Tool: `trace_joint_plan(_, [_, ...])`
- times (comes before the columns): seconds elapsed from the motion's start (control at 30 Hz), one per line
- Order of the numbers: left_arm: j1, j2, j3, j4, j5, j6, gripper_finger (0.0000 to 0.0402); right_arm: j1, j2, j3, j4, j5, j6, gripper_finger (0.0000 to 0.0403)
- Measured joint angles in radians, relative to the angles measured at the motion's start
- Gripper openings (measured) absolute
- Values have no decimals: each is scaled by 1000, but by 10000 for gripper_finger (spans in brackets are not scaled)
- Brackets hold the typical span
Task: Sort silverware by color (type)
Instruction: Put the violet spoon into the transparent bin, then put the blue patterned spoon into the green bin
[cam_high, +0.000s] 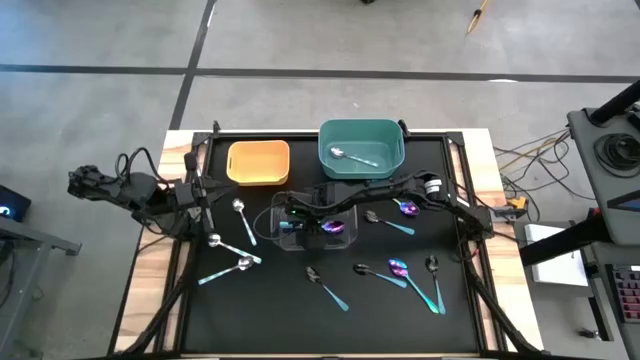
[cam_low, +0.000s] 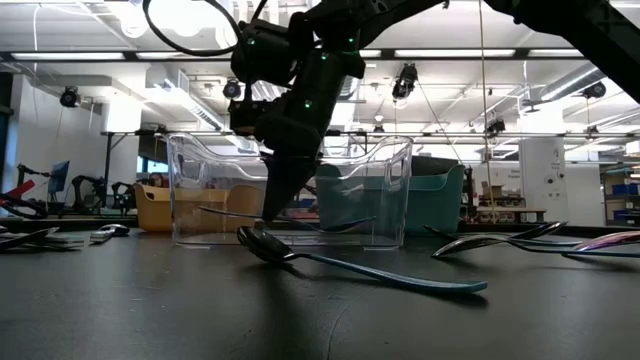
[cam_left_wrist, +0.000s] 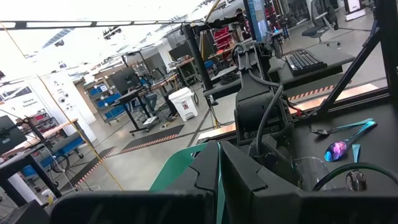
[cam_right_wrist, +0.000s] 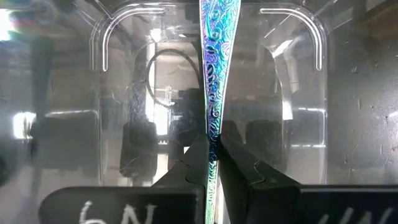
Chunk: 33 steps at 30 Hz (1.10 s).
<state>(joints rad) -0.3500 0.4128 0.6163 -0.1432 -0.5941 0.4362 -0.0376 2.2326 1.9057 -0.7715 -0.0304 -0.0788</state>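
Observation:
My right gripper (cam_high: 293, 216) reaches from the table's right into the clear bin (cam_high: 300, 238) at the table's middle and is shut on an iridescent spoon (cam_right_wrist: 213, 68), whose purple bowl (cam_high: 336, 228) shows beside the arm. In the low view its fingers (cam_low: 276, 205) point down inside the bin (cam_low: 390, 190). Silver spoons (cam_high: 240, 216) lie on the mat at the left, and black (cam_high: 326, 285) and iridescent (cam_high: 399, 268) ones at the right. A silver spoon (cam_high: 352, 156) lies in the teal bin (cam_high: 392, 160). My left gripper (cam_high: 203, 190) waits shut at the table's left edge. My right gripper pinches the narrow part of the iridescent spoon's handle (cam_right_wrist: 212, 127) between its two fingers. The fingers slant down from the table's right. The handle runs on beyond them toward the bin's far wall (cam_right_wrist: 214, 12). Whether the spoon touches the bin's floor does not show.
An orange bin (cam_high: 258, 163) stands at the back left beside the teal one. A black spoon (cam_low: 350, 262) lies on the mat just in front of the clear bin. Bare mat shows along the near edge (cam_high: 270, 320). Cables run along both sides of the table.

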Motion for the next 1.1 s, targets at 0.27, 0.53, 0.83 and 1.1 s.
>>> trace_joint_plan(0.27, [0,0,0,0,0,0,0,0,0,0,0,0,0,42])
trace_joint_plan(0.53, [0,0,0,0,0,0,0,0,-31,-4,-2,23,-4,43])
trace_joint_plan(0.83, [0,0,0,5,0,-87,0,20,-146,-7,-35,15,-54,43])
trace_joint_plan(1.1, [0,4,5,12,1,-268,0,66,-279,-138,7,49,-124,43])
